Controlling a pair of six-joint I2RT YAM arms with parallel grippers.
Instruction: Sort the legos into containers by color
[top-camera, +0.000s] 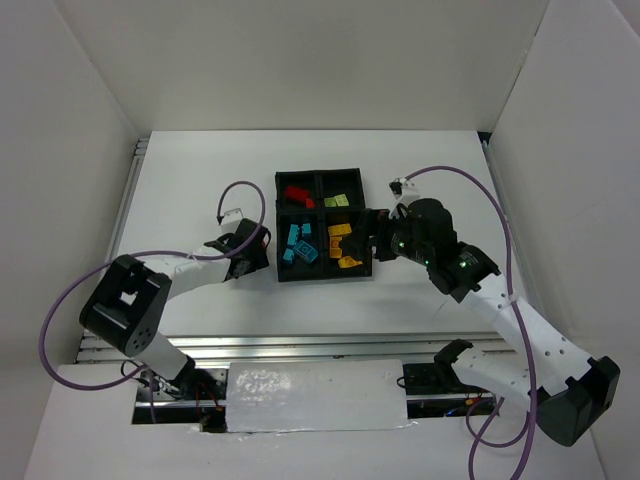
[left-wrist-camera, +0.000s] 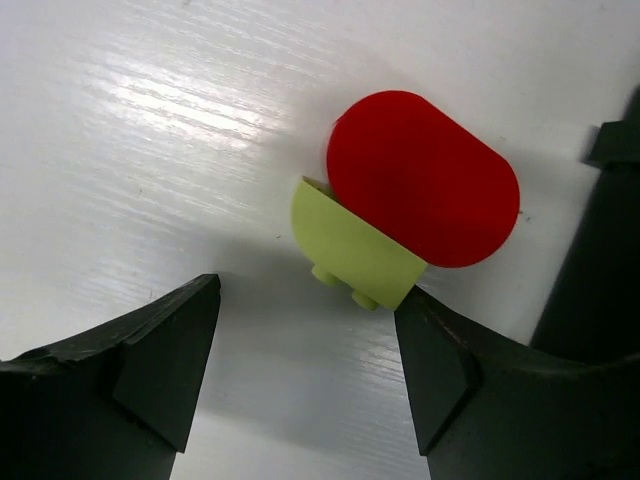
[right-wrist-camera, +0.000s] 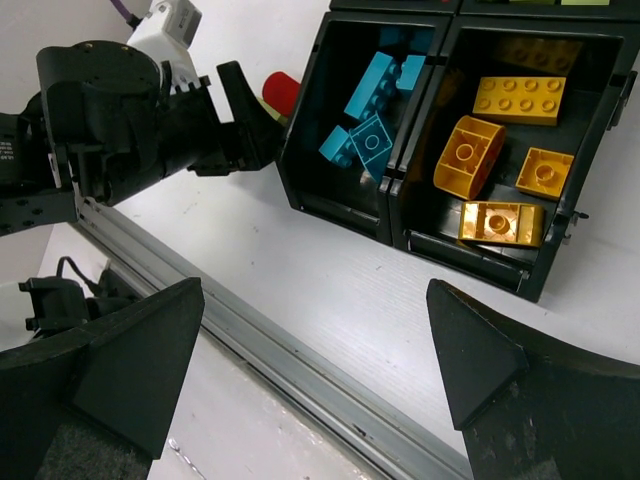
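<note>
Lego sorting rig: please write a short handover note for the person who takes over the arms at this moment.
Left tool: open, empty, low over a lime brick and a red rounded piece on the table left of the tray.
Right tool: open, empty, near the tray's right side.
Done: blue bricks, orange bricks, red bricks, lime bricks, each in its own compartment.
To do: these two loose pieces.

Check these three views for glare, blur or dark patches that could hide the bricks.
Top external: even light; only the white cover by the arm bases glares. Left wrist: a glare streak on the table; lime brick and red piece sharp. Right wrist: its fingers dark and soft; tray shadowed, one orange brick shiny.
</note>
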